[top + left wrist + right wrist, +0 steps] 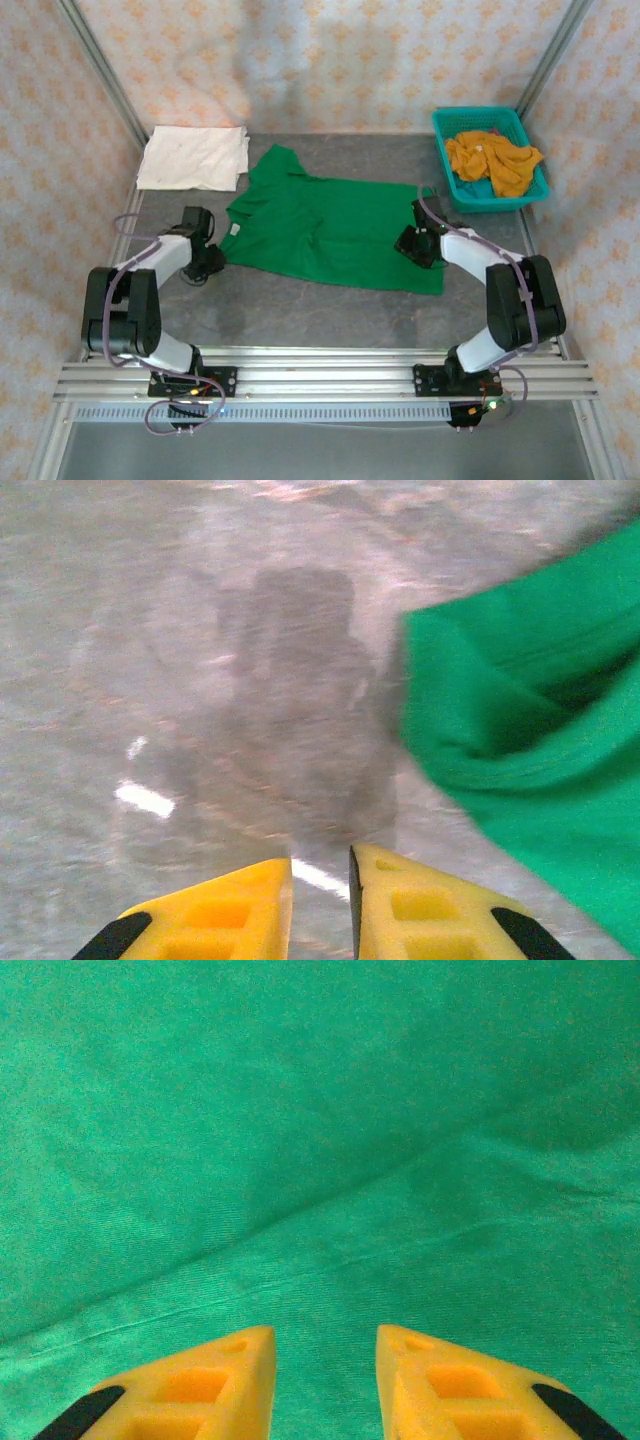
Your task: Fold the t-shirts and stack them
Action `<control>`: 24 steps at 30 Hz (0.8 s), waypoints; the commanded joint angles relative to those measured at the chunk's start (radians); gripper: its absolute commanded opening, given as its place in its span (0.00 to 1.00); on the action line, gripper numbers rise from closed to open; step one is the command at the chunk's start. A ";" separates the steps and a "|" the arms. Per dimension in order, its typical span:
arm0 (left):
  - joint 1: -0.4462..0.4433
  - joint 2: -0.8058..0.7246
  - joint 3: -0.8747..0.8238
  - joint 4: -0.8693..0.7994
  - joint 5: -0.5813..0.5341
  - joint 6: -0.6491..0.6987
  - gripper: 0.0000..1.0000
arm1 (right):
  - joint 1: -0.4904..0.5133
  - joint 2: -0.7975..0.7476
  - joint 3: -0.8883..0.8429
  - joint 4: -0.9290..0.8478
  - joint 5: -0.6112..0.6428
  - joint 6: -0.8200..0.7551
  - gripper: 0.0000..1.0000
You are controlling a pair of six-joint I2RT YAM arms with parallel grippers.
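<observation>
The green shirt [330, 230] is spread flat in the middle of the table [300, 300]. A white shirt [195, 158] lies folded at the far left corner, and orange shirts [495, 160] are heaped in the basket [478, 112] at the far right corner.

The left end effector [320, 865] is held low over bare table just beside the green shirt's left edge. Its fingers are a narrow slit apart and nothing is caught between them. The right end effector [325, 1340] is set on the shirt's right part with its fingers apart. No cloth is seen bunched between them, though the close view leaves this uncertain.

A fold of the green shirt is judged to be the step in hand. For it to go well, the left fingers should be spread again and slid under the cloth edge before anything is pinched, since a pinch made here would catch nothing. Both layers should be taken together. The right side should be held down or lifted evenly with the left so that the fold line stays straight.
</observation>
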 commanded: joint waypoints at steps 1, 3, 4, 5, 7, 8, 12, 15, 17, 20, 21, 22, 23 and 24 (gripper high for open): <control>0.023 -0.071 -0.024 -0.038 0.005 -0.016 0.23 | -0.015 0.020 -0.024 0.025 -0.003 0.025 0.32; 0.008 -0.117 -0.004 -0.044 0.011 -0.007 0.23 | -0.008 0.012 -0.023 0.039 -0.002 0.006 0.32; -0.015 -0.140 0.016 -0.051 -0.002 0.000 0.24 | 0.002 0.006 -0.016 0.036 0.005 -0.009 0.32; -0.055 -0.161 0.044 -0.063 -0.027 0.012 0.26 | 0.022 0.000 0.000 0.019 0.026 -0.028 0.32; -0.141 -0.166 0.109 -0.081 -0.052 0.043 0.27 | 0.069 -0.002 0.046 -0.022 0.081 -0.067 0.32; -0.175 -0.148 0.147 -0.086 -0.044 0.050 0.26 | 0.089 0.004 0.066 -0.041 0.106 -0.073 0.31; -0.223 -0.012 0.235 -0.031 0.033 0.047 0.25 | 0.103 0.044 0.084 0.014 0.059 -0.037 0.26; -0.224 0.087 0.268 0.036 0.056 0.038 0.23 | 0.115 0.080 0.106 0.039 0.044 -0.012 0.21; -0.223 0.148 0.292 0.060 0.056 0.032 0.22 | 0.121 0.102 0.122 0.031 0.064 -0.004 0.18; -0.217 0.220 0.323 0.070 0.053 0.031 0.22 | 0.123 0.128 0.136 0.022 0.091 0.003 0.19; -0.209 0.237 0.321 0.077 0.055 0.025 0.21 | 0.123 0.134 0.134 0.019 0.105 0.009 0.23; -0.199 0.253 0.314 0.081 0.059 0.016 0.21 | 0.120 0.138 0.133 0.017 0.117 0.013 0.25; -0.184 0.261 0.299 0.091 0.067 0.007 0.21 | 0.119 0.144 0.131 0.016 0.126 0.018 0.26; -0.169 0.265 0.276 0.106 0.068 0.000 0.21 | 0.117 0.150 0.125 0.019 0.129 0.023 0.26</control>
